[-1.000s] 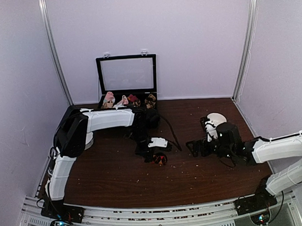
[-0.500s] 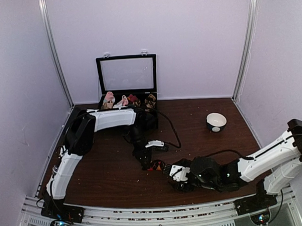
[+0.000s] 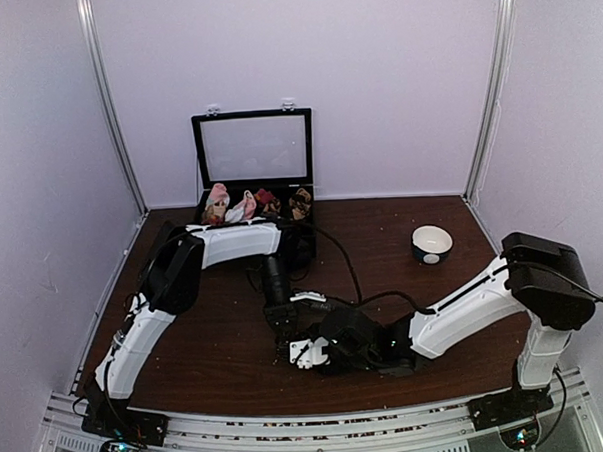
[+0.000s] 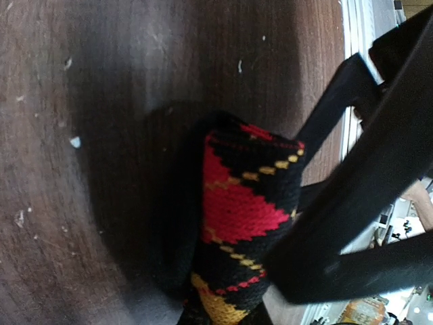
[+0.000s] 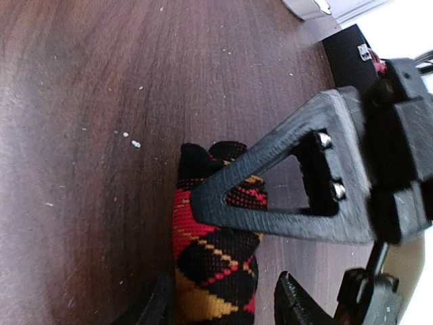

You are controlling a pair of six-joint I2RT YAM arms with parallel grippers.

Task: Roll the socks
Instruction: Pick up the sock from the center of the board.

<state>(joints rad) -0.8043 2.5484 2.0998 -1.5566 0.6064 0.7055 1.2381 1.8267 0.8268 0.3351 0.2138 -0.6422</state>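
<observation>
Sock (image 5: 210, 264) roll lies on table (image 5: 81, 135), centre, toward near edge, clamped in left gripper (image 3: 284, 330). Right gripper (image 5: 226, 302) straddles it, jaws apart, not gripping yet. Risks: left releases early and roll springs open, or right's finger snags left's and knocks roll loose.

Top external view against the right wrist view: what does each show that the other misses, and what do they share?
Only top external: the whole open case with coloured bundles at the back, the bowl, and both whole arms. Only right wrist: the argyle sock with red and orange diamonds, between the open fingers of the right gripper, with the left gripper on it. Both: a corner of the case, the wooden table and the two grippers close together.
</observation>
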